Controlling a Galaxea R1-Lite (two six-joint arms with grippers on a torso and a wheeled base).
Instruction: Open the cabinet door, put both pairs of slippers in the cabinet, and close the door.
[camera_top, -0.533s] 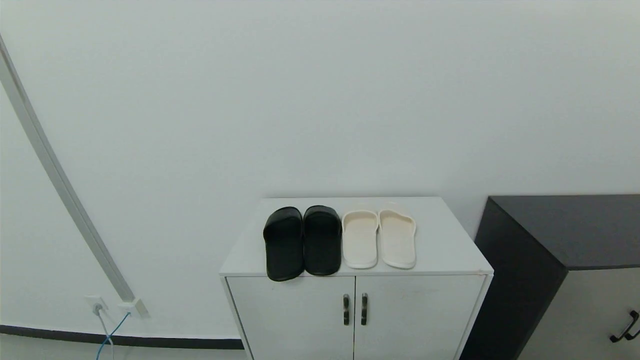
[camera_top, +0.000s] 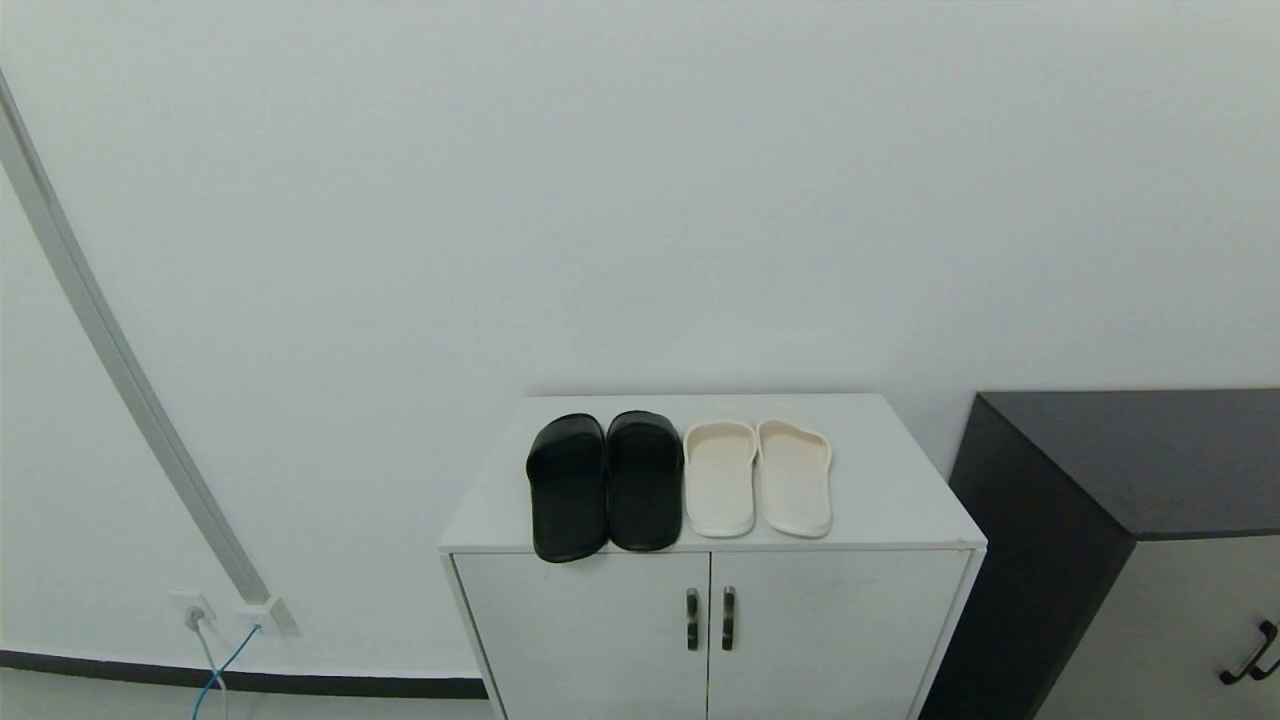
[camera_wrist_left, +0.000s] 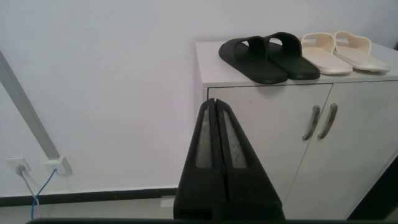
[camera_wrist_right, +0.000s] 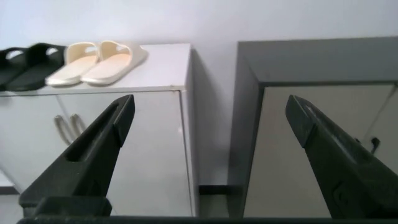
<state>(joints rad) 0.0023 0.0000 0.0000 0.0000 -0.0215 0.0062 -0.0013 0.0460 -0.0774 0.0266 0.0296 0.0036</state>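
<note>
From the head camera, a white two-door cabinet (camera_top: 900, 505) stands at 6 o'clock against a plain white wall, both doors shut, their two dark handles (camera_top: 692, 619) side by side at the middle seam. On its top lie a pair of black rubber slippers (camera_top: 645, 480) and, touching them at their 3 o'clock, a pair of cream rubber slippers (camera_top: 722, 480). A dark grey cabinet (camera_top: 1040, 540) sits just beside the white one at 3 o'clock. A white wall socket (camera_top: 192, 608) with a blue cable (camera_top: 228, 660) is at 8 o'clock.

The left wrist camera shows the left gripper (camera_wrist_left: 215, 106) with its fingers pressed together, holding nothing, well apart from the white cabinet (camera_wrist_left: 261, 124).

The right wrist camera shows the right gripper (camera_wrist_right: 210, 102) with its fingers spread wide and nothing between them, facing the gap where the two cabinets meet; the cream slippers (camera_wrist_right: 96, 62) lie on the white top.
</note>
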